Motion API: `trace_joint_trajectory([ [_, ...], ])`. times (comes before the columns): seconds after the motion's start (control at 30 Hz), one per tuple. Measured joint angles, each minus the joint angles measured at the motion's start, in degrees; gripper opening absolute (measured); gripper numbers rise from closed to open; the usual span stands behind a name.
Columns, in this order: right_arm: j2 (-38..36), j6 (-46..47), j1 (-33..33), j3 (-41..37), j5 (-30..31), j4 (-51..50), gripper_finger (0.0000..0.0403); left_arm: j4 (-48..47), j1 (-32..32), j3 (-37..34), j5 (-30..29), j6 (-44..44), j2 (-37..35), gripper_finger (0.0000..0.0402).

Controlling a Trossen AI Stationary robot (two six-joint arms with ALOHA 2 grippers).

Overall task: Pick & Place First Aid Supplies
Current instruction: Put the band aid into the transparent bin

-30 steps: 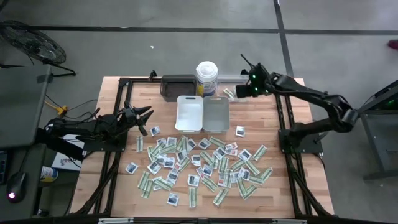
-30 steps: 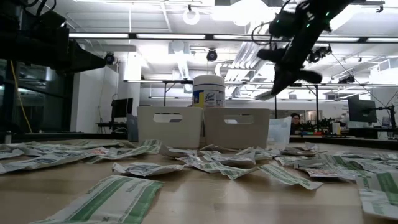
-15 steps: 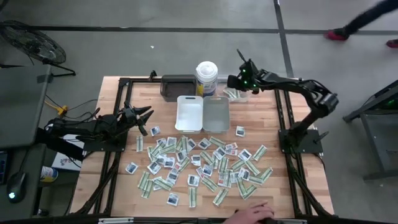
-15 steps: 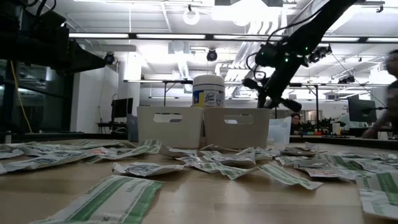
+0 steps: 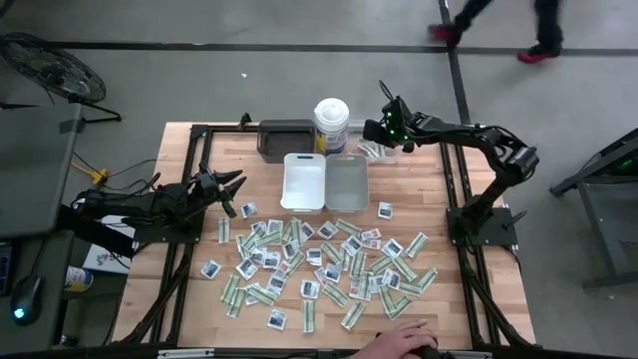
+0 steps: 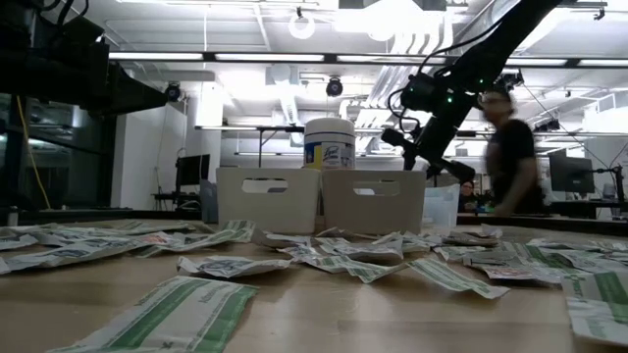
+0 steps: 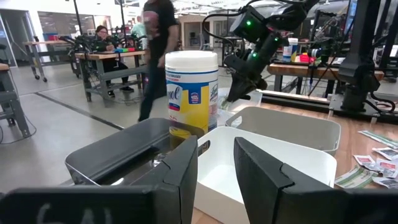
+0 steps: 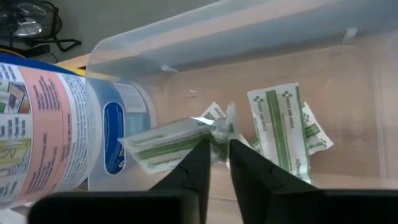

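Right jaws [image 8: 216,148] slightly parted around green-and-white strip [image 8: 171,141] over clear tray [image 8: 261,37], canister [image 8: 43,124] alongside, left jaws [image 7: 216,163] parted, empty.

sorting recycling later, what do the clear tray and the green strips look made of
Clear tray: likely glossy see-through plastic; the wood shows through its walls. Green strips: probably printed paper or thin film, flat and creased; which one is unclear.
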Motion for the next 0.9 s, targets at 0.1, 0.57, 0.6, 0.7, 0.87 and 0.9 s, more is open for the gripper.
trace_joint_trajectory([
  [0.1,0.0,0.4,0.0,0.0,-1.02,-0.04,0.009,0.0,0.0,-0.01,-0.01,0.0,0.01,0.0101],
  [0.57,-12.18,-10.35,1.35,0.0,-5.29,-11.24,0.014,0.01,0.0,0.0,0.0,0.0,-0.01,0.0101],
  [0.6,-14.09,-11.65,1.99,0.0,-5.18,-14.32,0.0139,0.0,-0.01,0.01,-0.01,0.0,-0.01,0.0101],
  [0.7,-19.65,-14.08,4.64,0.0,-4.0,-24.72,0.0135,0.0,0.01,0.01,0.0,-0.01,-0.01,0.0101],
  [0.87,-27.05,-13.96,10.58,0.0,-0.89,-41.73,0.0135,0.0,-0.01,0.01,0.0,0.0,0.0,0.0101],
  [0.9,-28.04,-13.24,11.89,0.0,-0.64,-44.56,0.0135,0.0,0.01,0.01,0.01,0.01,-0.01,0.0101],
])
